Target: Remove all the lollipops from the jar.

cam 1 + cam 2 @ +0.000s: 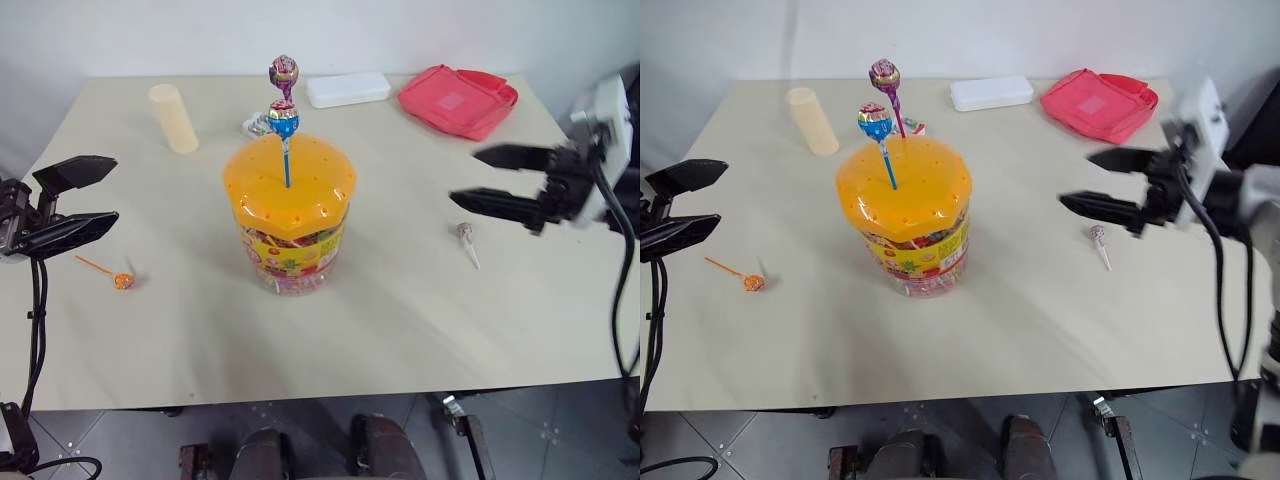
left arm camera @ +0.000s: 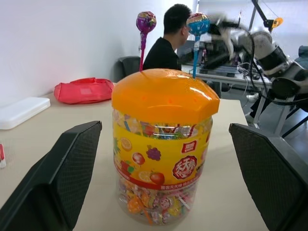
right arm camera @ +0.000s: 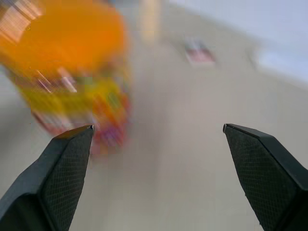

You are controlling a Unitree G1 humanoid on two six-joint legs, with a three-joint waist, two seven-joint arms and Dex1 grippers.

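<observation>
Two lollipops stand in the jar's (image 1: 290,215) orange lid, at the middle of the table (image 1: 400,320): the blue lollipop (image 1: 283,122) on a blue stick near the lid's centre, and the purple lollipop (image 1: 283,72) rising higher just behind it, toward 12 o'clock. The other two lie on the tabletop. The orange lollipop (image 1: 122,281) rests at about 9 o'clock from the jar, well apart from it, its stick pointing away toward the table's left edge. The silvery-pink lollipop (image 1: 465,233) lies at about 3 o'clock, also well clear.

At 11 o'clock stands a pale cream cylinder (image 1: 173,118), tilted slightly. A small wrapped item (image 1: 255,125) sits just behind the jar, a white flat box (image 1: 348,89) at 1 o'clock, and a red pouch (image 1: 458,100) at 2 o'clock near the far edge.

The left gripper (image 1: 75,200) hovers at 9 o'clock beyond the orange lollipop, fingers spread wide and empty, aimed at the jar. The right gripper (image 1: 490,178) hangs at 3 o'clock above the silvery-pink lollipop, fingers likewise wide apart, holding nothing. Nothing lies between either gripper and the jar. A seated person (image 2: 168,41) shows beyond the table in the left wrist view.
</observation>
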